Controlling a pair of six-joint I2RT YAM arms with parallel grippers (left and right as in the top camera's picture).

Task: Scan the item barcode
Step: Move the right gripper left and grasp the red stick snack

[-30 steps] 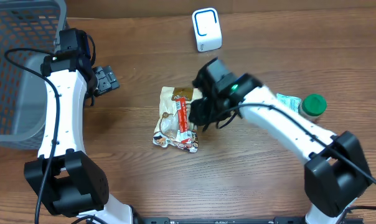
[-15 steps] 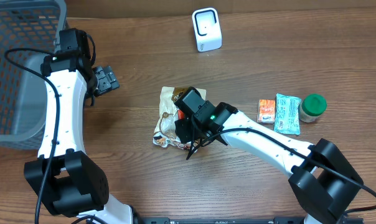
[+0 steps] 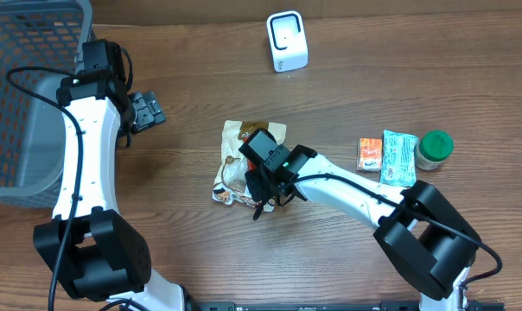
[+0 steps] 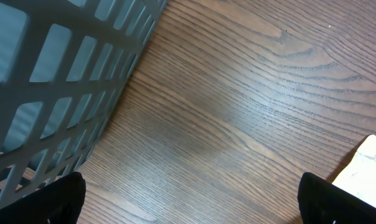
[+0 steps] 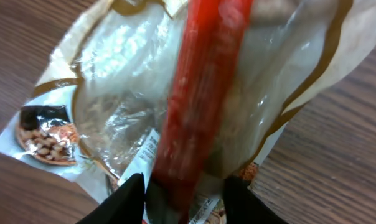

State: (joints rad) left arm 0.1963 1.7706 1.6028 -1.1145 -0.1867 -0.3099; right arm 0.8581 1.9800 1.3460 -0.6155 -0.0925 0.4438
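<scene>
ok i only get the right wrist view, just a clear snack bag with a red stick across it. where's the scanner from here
Observer: The white scanner stands well beyond the snack bag, toward the far edge, not touching it.
Operator: and is the left arm in the way
Observer: No. The left claw is open and empty, off to the left of the bag beside the grey basket.
Operator: anything else lying around
Observer: On the right, an orange packet, a teal packet and a green-lidded jar sit in a row.
</scene>
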